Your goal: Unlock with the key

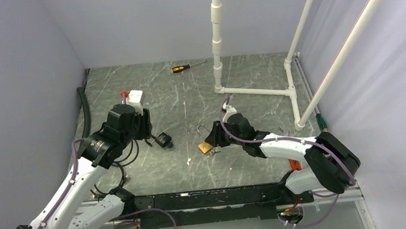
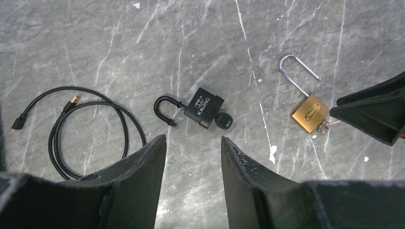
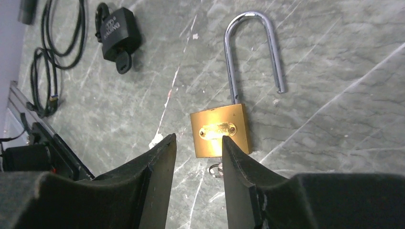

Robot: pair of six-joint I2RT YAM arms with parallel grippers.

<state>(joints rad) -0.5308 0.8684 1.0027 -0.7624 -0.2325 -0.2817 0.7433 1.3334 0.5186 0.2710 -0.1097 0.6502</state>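
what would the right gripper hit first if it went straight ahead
Probably the body of the square brass padlock, just ahead of the right gripper and in line with its open gap. Height is unclear; it might pass above.

In the middle of the top view, bare worktop [image 1: 189,104] lies open between the black padlock [image 1: 163,140] and the brass padlock [image 1: 205,146], which are well apart. The right hand [image 1: 215,140] blocks the brass padlock's right side, and its open shackle [image 1: 201,129] points to the upper frame. At the upper right a white pipe frame [image 1: 254,91] stands as a barrier. A screwdriver [image 1: 186,67] lies near the far wall. In the left wrist view a black cable [image 2: 90,129] takes the room left of the black padlock.
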